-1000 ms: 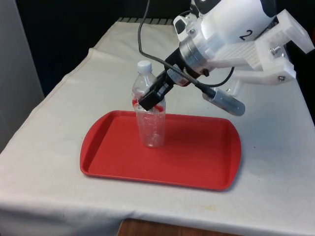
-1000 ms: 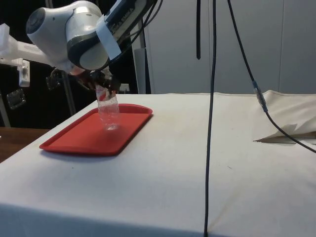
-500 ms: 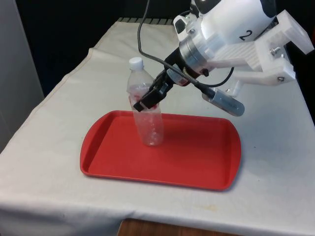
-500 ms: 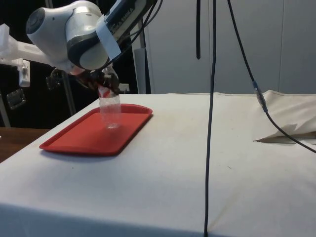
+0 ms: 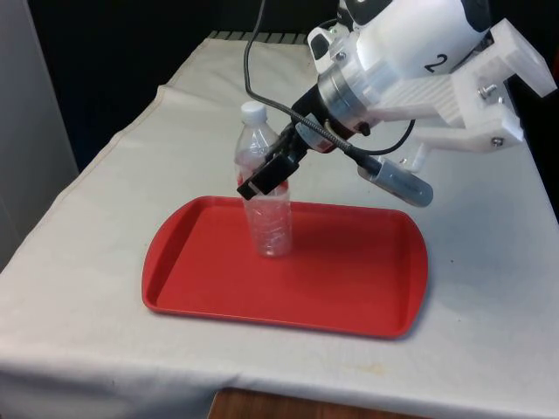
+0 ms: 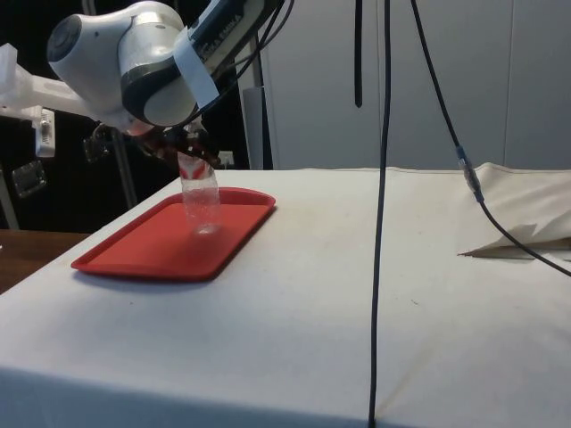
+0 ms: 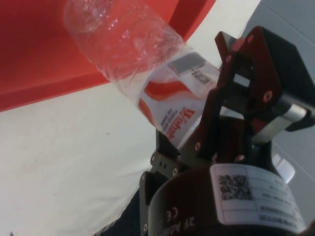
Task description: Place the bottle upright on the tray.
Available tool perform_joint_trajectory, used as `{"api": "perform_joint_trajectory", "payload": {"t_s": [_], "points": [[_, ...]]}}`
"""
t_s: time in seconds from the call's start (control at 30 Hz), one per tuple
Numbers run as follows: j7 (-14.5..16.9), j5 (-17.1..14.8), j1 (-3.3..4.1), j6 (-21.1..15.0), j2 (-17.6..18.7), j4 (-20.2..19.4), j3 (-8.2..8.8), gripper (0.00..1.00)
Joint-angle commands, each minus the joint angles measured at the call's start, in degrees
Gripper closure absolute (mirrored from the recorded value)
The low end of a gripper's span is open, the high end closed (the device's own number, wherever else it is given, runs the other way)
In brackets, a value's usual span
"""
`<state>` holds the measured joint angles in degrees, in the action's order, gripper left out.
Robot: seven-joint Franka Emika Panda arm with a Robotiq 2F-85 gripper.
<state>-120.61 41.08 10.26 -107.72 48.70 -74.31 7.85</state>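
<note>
Red rectangular plastic tray [image 5: 349, 288] lies flat on the white-clothed worktop [image 5: 489, 288], long side running 9 to 3 o'clock in the front view. Bare cloth borders the tray on every side; the widest open room is toward 3 o'clock and toward 12 o'clock, and the near cloth edge lies just beyond the tray's 6 o'clock rim.

Clear plastic bottle with white cap and red-and-white label [image 5: 266, 188] stands on the tray's floor, base down, in the half toward 9 o'clock and close to the 12 o'clock rim. Its long axis is near vertical, cap uppermost, with a slight lean. The side view places the bottle [image 6: 201, 201] inside the tray [image 6: 161, 254], base touching the floor.

Black two-finger pincer [image 5: 266, 177] reaches in from 2 o'clock and is open around the bottle at the label band. The wrist view shows the label [image 7: 170, 105] by the open fingers [image 7: 246, 73].

A black cable [image 6: 382, 223] hangs across the side view, well apart from the tray.
</note>
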Motion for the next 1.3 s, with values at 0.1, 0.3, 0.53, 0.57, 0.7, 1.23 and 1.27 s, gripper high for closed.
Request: {"api": "perform_joint_trajectory", "payload": {"t_s": [0.1,0.3,0.53,0.57,0.7,1.23,1.27], "points": [[0.00,0.00,0.00,0.11,0.00,0.06,0.00,0.00],[0.00,0.00,0.11,0.46,0.06,0.06,-0.06,0.00],[-0.40,-0.17,0.80,1.66,-0.11,0.34,-0.23,0.00],[-0.52,-0.23,0.92,2.01,-0.11,0.52,-0.40,0.00],[-1.26,-0.23,1.26,3.84,0.00,1.32,-1.20,0.00],[-3.44,-0.23,2.41,9.40,0.11,3.67,-3.90,0.00],[-3.55,-0.23,2.46,9.68,0.11,3.78,-4.01,0.00]]}}
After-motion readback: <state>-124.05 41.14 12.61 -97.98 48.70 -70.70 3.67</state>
